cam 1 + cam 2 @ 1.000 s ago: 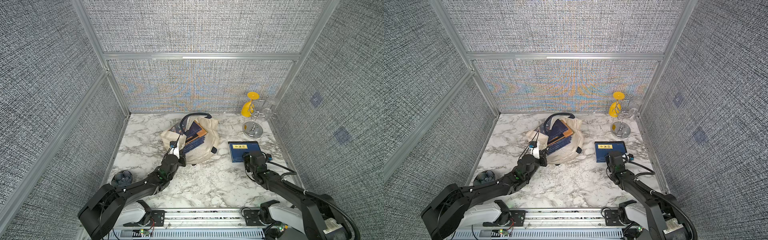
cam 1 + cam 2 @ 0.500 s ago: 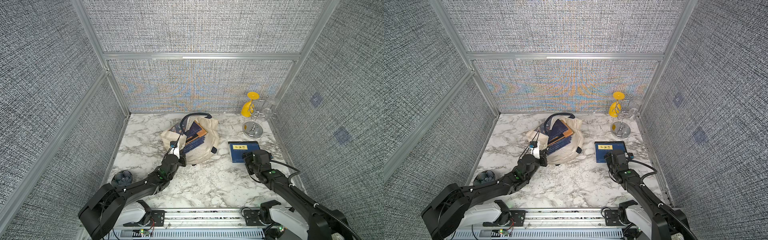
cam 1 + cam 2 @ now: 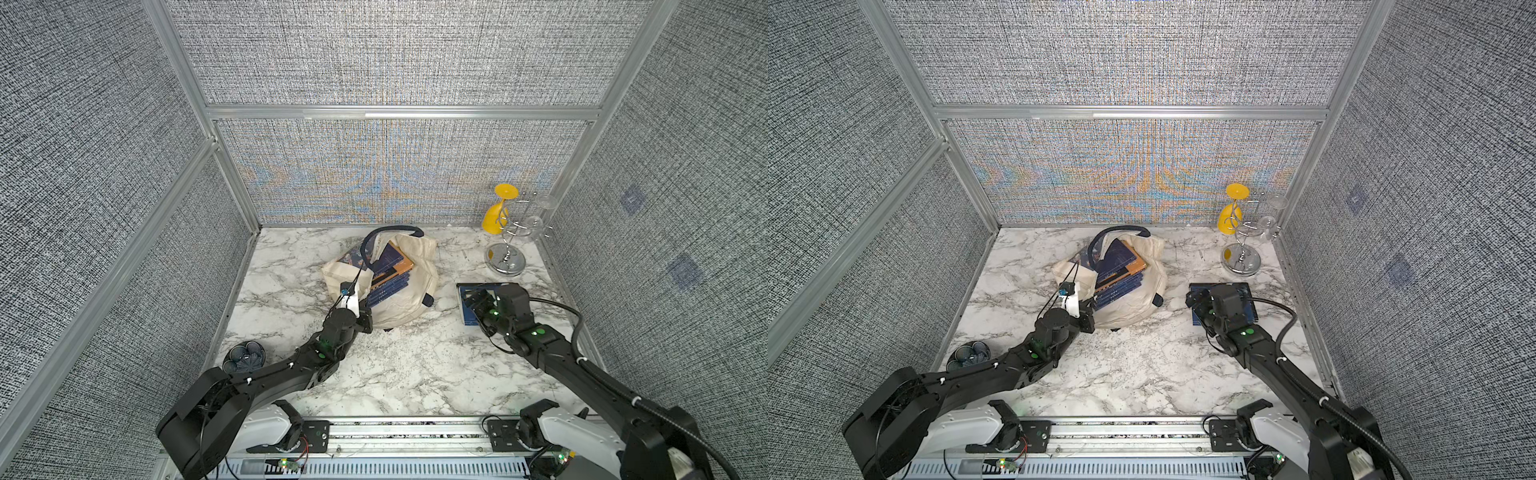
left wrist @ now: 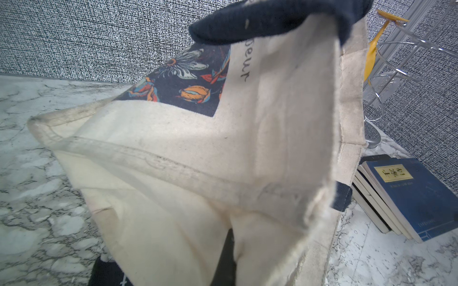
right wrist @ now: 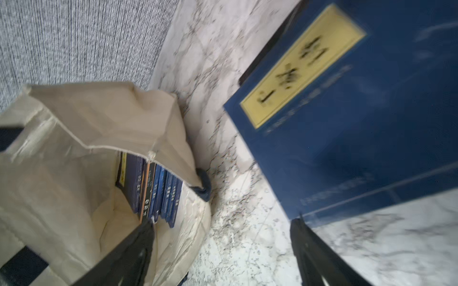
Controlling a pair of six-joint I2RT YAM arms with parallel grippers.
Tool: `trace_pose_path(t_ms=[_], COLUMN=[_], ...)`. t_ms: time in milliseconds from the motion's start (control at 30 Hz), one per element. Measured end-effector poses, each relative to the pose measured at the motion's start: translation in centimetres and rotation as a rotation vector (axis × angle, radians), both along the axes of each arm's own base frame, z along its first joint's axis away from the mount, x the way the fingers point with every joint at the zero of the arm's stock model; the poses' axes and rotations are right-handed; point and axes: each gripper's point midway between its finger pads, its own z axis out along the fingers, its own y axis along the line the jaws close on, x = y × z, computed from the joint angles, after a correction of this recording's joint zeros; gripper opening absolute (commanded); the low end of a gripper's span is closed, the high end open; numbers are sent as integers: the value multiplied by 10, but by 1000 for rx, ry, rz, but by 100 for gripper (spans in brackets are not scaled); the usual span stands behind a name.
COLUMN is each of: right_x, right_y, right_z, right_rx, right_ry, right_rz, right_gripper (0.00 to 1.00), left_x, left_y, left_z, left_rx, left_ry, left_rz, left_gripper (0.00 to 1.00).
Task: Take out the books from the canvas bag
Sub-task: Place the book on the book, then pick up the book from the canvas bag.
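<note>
Our left gripper (image 3: 365,319) pinches the canvas bag (image 3: 409,307) at its rim, jaws pressed on cloth. Our right gripper (image 5: 223,220) hangs spread and empty by the stacked books (image 4: 406,198) on the table (image 3: 395,374), before a glass rack (image 3: 505,253). Cloth blocks the left wrist view of the bagged books (image 5: 153,193); the right wrist view shows their spines.

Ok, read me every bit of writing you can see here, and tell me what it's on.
"…eur": script on the canvas bag; its start is hidden under the navy handle.
Yellow label on the top book outside the bag: characters, too blurred to read.
Small print on that cover: too small.
Spines of the books in the bag: too small.
</note>
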Motion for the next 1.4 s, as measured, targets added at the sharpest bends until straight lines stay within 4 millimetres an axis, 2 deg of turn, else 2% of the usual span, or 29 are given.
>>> trace_pose_path(t_ms=[200,333,433,533,700,900,1033,1267,1400], right_x=[15,30,39,49,68,85,96,113,121], right_y=[87,138,165,184,202,208,207,209,210], right_z=[18,18,11,-1,-9,-21,-33,-35,-34], right_rx=[15,28,40,51,73,78,73,69,64], right_ry=[-64,-84,-88,-72,-79,-75,-61,-75,-86], right_rz=[213,294,326,338,329,291,257,223,207], right_gripper=[84,79,77,76,74,72,65,48,43], left_x=[-1,-1,-1,-2,-2,-2,-2,-2,-2], left_y=[0,1,1,1,2,2,2,2,2], left_z=[2,1,1,1,2,3,3,2,2], left_rx=[-1,1,4,4,1,3,4,8,12], left_ry=[-6,-4,-5,-6,-9,-11,-10,-11,-12], left_rz=[-4,-4,-6,-6,-5,-4,-5,-6,-7], left_gripper=[0,0,0,0,0,0,0,0,0])
